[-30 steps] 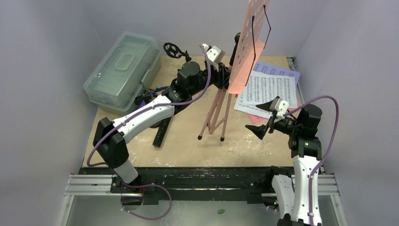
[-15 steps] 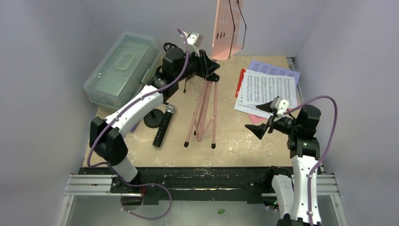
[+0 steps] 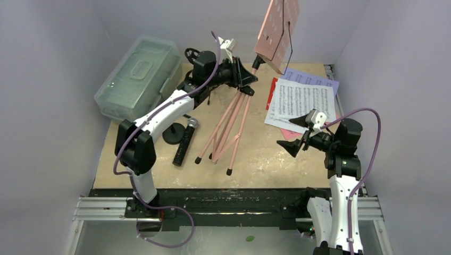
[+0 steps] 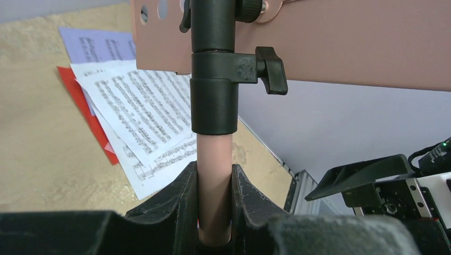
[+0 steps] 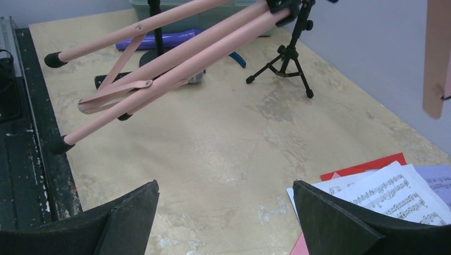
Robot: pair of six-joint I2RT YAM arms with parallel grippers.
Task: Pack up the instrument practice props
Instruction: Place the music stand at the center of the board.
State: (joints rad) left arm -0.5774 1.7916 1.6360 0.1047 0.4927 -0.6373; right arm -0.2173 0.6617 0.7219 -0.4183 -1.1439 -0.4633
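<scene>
My left gripper (image 3: 245, 79) is shut on the pink pole (image 4: 214, 159) of the music rack, just below its black clamp collar (image 4: 215, 79). The rack leans: its perforated pink plate (image 3: 276, 29) is high at the back right and its folded legs (image 3: 226, 127) slant toward the front left. White (image 3: 303, 103), lilac (image 3: 315, 79) and red (image 3: 274, 87) sheet-music pages lie at the back right. My right gripper (image 3: 299, 135) is open and empty just in front of the pages. A black-silver microphone (image 3: 185, 141) lies left of the legs. A purple microphone (image 5: 159, 40) and a black mic tripod (image 5: 290, 53) show in the right wrist view.
A clear greenish plastic case (image 3: 137, 77) stands at the back left, closed. A round black stand base (image 3: 173, 133) sits by the microphone. A blue pliers handle (image 5: 237, 59) lies behind the rack legs. Grey walls close in on both sides, and a black rail (image 3: 228, 202) runs along the front edge.
My left arm has carried the rack left and then tipped it, so the plate now leans right and the feet swing toward the front left. The right arm has not moved.
</scene>
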